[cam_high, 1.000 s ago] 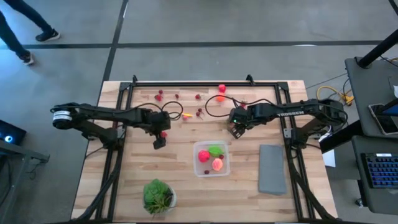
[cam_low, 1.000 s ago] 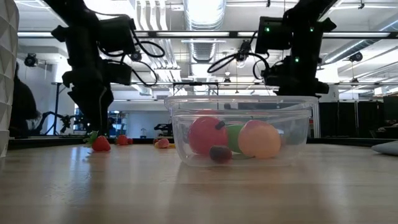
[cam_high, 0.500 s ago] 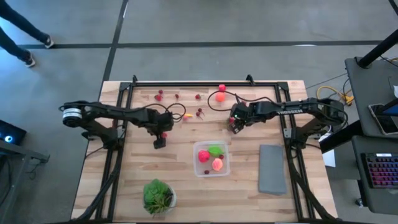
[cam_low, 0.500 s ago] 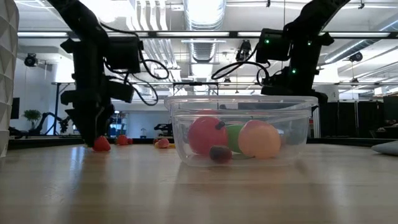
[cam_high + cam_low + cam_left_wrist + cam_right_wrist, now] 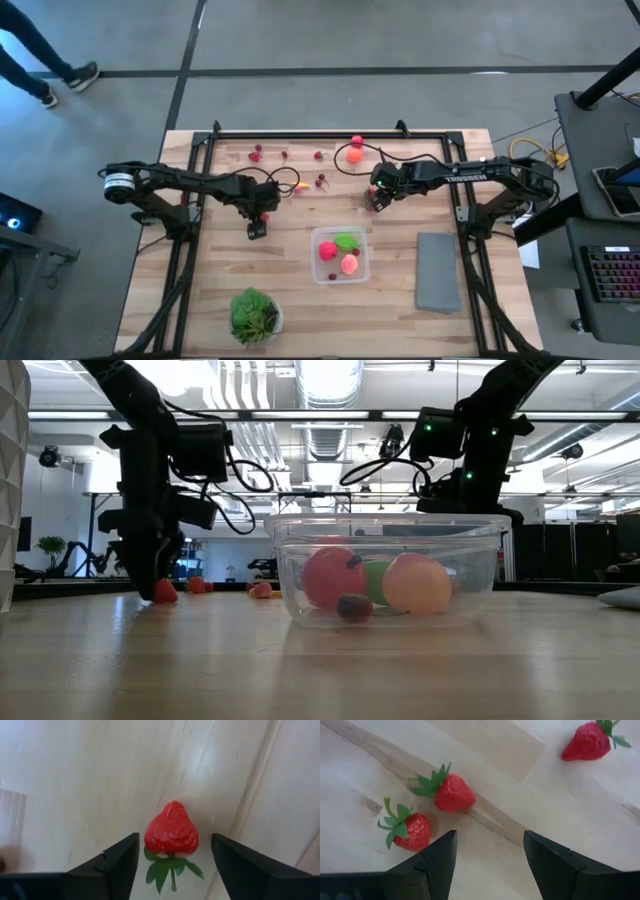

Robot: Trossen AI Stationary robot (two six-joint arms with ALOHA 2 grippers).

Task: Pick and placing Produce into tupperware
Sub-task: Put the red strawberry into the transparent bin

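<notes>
Two grippers work the far half of the wooden table [image 5: 200, 290] — the left gripper [image 5: 172, 862], jaws spread wide, straddles a strawberry [image 5: 171, 831] without touching it, bare wood on every side. The right gripper [image 5: 487, 862], equally wide and empty, hangs over two strawberries [image 5: 451, 791] lying close together, a third off nearer the table's edge. Nearer the middle sits the clear tupperware [image 5: 339, 233] — red, green and orange pieces inside — with open table between it and the grey slab [image 5: 438, 271].
</notes>
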